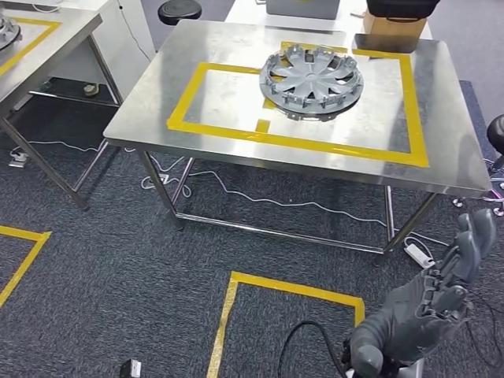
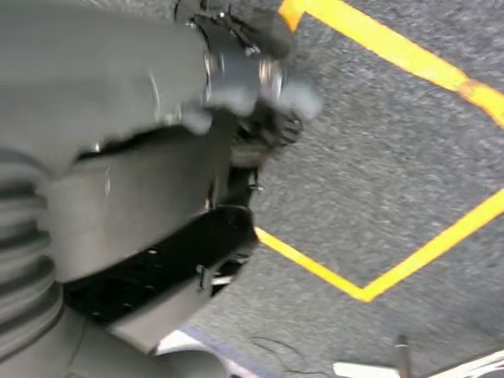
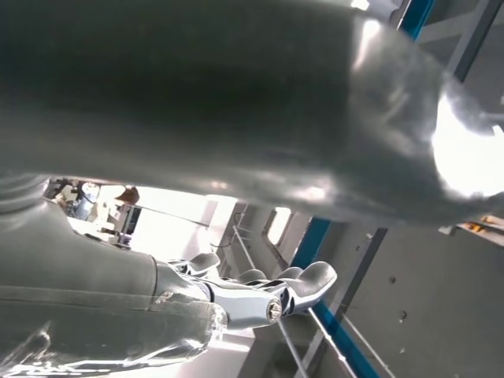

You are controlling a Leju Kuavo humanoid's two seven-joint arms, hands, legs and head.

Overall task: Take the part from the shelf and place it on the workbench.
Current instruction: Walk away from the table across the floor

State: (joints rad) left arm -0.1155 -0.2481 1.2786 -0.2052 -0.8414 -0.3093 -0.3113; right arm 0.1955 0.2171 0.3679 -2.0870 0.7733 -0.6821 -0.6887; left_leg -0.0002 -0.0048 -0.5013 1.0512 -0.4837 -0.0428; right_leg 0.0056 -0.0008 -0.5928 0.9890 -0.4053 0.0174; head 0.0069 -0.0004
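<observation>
The part, a grey spoked wheel cover [image 1: 311,80], lies flat on the steel workbench [image 1: 226,98], partly over the middle of the far edge of the yellow tape rectangle. My right hand [image 1: 439,299] hangs low at the near right, well short of the bench, fingers spread and holding nothing. In the right wrist view its fingers [image 3: 279,291] stretch out with nothing between them. My left hand [image 2: 255,87] hangs over the grey carpet, its fingers loose and empty.
A second steel table [image 1: 42,47] stands at the left with another grey part [image 1: 5,31] on its far corner. A black stool [image 1: 179,11] and a cardboard box [image 1: 389,30] sit behind the bench. Cables and a power strip [image 1: 419,253] lie under it. Yellow tape [image 1: 285,287] marks the floor.
</observation>
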